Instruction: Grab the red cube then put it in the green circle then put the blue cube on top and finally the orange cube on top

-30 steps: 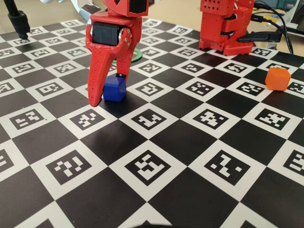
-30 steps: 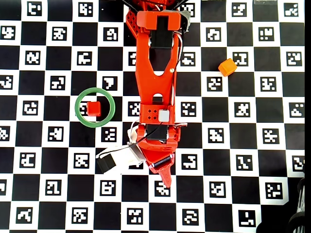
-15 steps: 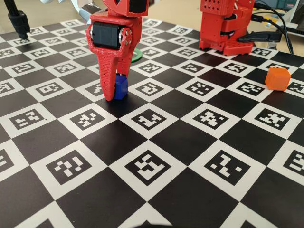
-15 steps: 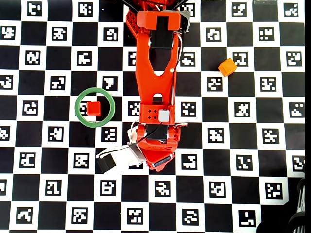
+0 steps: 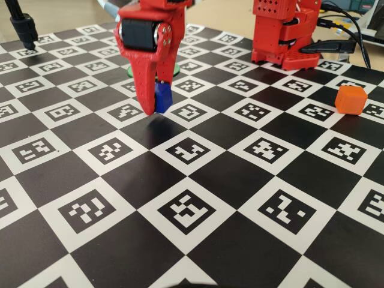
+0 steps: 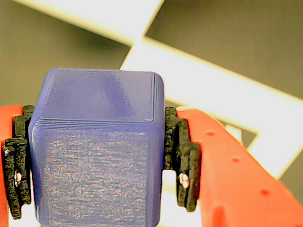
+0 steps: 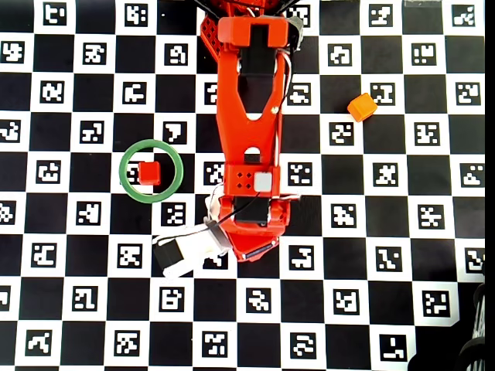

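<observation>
My gripper (image 5: 155, 109) is shut on the blue cube (image 5: 162, 96), holding it by two opposite sides low over the board. In the wrist view the blue cube (image 6: 97, 151) fills the space between the black pads (image 6: 182, 156) of my gripper (image 6: 97, 163). The red cube (image 7: 150, 172) sits inside the green circle (image 7: 124, 171) in the overhead view, left of the arm. In the fixed view only small parts of the green circle (image 5: 128, 70) show behind the gripper, and the red cube is hidden. The orange cube (image 5: 351, 99) lies apart on the right and also shows in the overhead view (image 7: 361, 107).
The board (image 5: 192, 210) is a black-and-white checkerboard with printed markers. The arm's red base (image 5: 282, 36) stands at the back with cables (image 5: 351, 30) to its right. A black stand (image 5: 24, 27) is at the far left corner.
</observation>
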{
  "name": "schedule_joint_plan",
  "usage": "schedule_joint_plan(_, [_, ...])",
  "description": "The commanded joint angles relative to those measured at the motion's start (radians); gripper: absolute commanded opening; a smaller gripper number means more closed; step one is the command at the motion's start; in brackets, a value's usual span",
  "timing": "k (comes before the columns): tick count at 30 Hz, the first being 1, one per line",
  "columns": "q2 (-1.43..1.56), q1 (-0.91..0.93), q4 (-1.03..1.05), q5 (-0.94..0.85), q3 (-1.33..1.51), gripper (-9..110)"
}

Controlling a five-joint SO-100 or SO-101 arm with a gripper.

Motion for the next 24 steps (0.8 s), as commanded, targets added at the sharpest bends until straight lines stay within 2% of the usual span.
schedule_joint_plan(1, [0.216, -0.011, 0.057, 0.021, -0.087, 5])
schedule_joint_plan(8, [0.354, 0.003, 0.198, 0.064, -0.107, 5])
schedule_joint_plan(15, [0.368, 0.044, 0.368, 0.104, -0.221, 5])
schedule_joint_plan(24, [0.399, 0.178, 0.410, 0.066, -0.219, 5])
